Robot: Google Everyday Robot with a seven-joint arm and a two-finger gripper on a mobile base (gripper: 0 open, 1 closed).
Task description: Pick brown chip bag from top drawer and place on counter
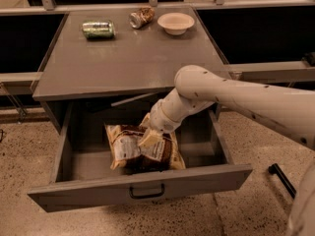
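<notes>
The brown chip bag [127, 150] lies crinkled on the floor of the open top drawer [206, 179], its white label panel facing up. The drawer's black pull handle [146, 191] faces me. My gripper [148, 137] reaches down into the drawer from the right on the white arm [231, 95] and is at the bag's upper middle, touching or just above it. The grey counter [128, 63] sits above the drawer.
On the counter's far side lie a green can [98, 29], a crushed brownish can [140, 17] and a cream bowl [175, 22]. Grey rails [266, 72] run to both sides of the cabinet. Speckled floor lies in front.
</notes>
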